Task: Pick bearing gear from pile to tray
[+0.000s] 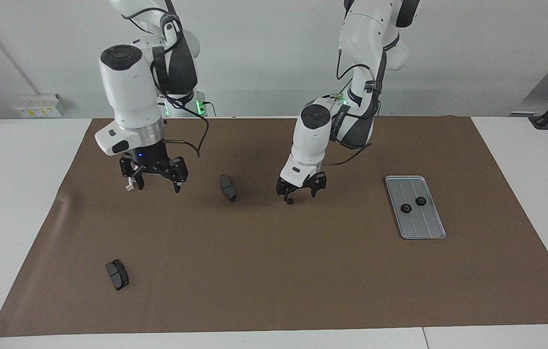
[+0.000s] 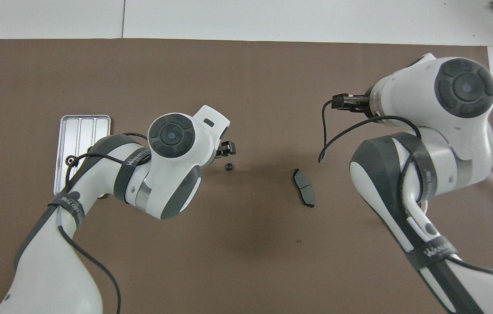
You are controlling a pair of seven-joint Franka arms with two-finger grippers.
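Observation:
One small black bearing gear (image 1: 290, 200) (image 2: 229, 166) lies loose on the brown mat near its middle. My left gripper (image 1: 299, 194) (image 2: 227, 149) hangs open low over it, one fingertip just beside it, holding nothing. The silver tray (image 1: 424, 225) (image 2: 83, 131) lies at the left arm's end of the mat with two black gears (image 1: 405, 208) (image 1: 420, 200) in it. My right gripper (image 1: 158, 186) is open and empty high above the mat, away from the white half-ring bracket (image 1: 129, 186), which it mostly hides.
A dark grey curved pad (image 1: 228, 187) (image 2: 303, 193) lies between the two grippers, beside the loose gear. A second pad (image 1: 117, 274) lies farther from the robots at the right arm's end. The mat (image 1: 274, 271) covers most of the white table.

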